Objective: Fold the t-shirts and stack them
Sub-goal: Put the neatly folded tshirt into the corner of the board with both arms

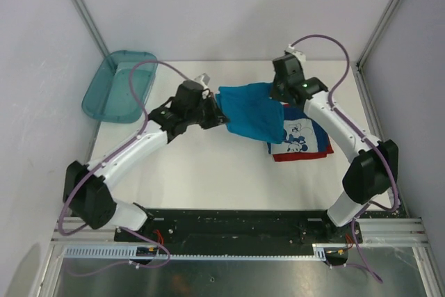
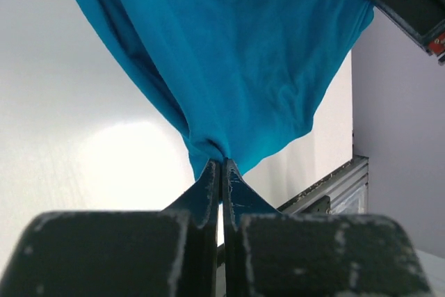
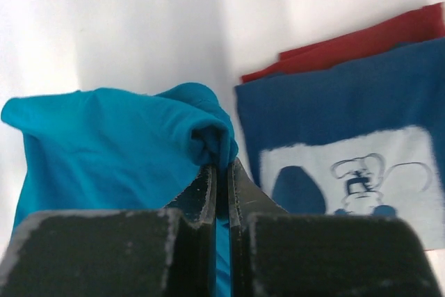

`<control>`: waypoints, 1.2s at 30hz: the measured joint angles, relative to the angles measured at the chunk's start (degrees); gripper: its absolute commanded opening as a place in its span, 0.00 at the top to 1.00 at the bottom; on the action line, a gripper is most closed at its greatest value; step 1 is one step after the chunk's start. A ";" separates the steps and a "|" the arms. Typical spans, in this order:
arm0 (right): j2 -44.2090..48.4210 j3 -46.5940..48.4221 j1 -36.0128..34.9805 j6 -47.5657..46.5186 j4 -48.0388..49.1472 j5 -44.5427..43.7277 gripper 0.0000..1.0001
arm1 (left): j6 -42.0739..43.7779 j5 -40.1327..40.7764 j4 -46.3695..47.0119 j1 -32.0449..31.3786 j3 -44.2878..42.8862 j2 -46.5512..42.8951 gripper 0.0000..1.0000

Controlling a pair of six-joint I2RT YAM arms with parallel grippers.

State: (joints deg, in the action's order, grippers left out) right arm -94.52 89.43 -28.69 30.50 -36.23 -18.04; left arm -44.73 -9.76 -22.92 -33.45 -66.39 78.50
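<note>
Teal t-shirt (image 1: pixel 252 113) held raised over table (image 1: pixel 208 172), stretched between both grippers, long axis left–right, slack cloth sagging toward near edge. Left gripper (image 1: pixel 222 117) clamped on left end, right gripper (image 1: pixel 279 96) on right end. Folded dark blue t-shirt (image 1: pixel 306 141) laid flat beneath right end.

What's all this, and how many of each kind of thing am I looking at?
T-shirts: 3, teal t-shirt, folded dark blue t-shirt and folded red t-shirt
Plastic bin: 1
Grippers: 2, left gripper and right gripper
Total: 6
</note>
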 measured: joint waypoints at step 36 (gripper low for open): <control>1.36 -5.01 23.41 -5.11 -1.40 4.26 1.00 | -3.98 1.31 2.27 -15.39 -25.57 34.03 1.00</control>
State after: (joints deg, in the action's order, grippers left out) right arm -93.17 84.42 -5.28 25.39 -37.63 -13.78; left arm -48.71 -8.45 -20.64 -48.84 -91.96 112.53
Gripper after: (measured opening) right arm 0.042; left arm 0.008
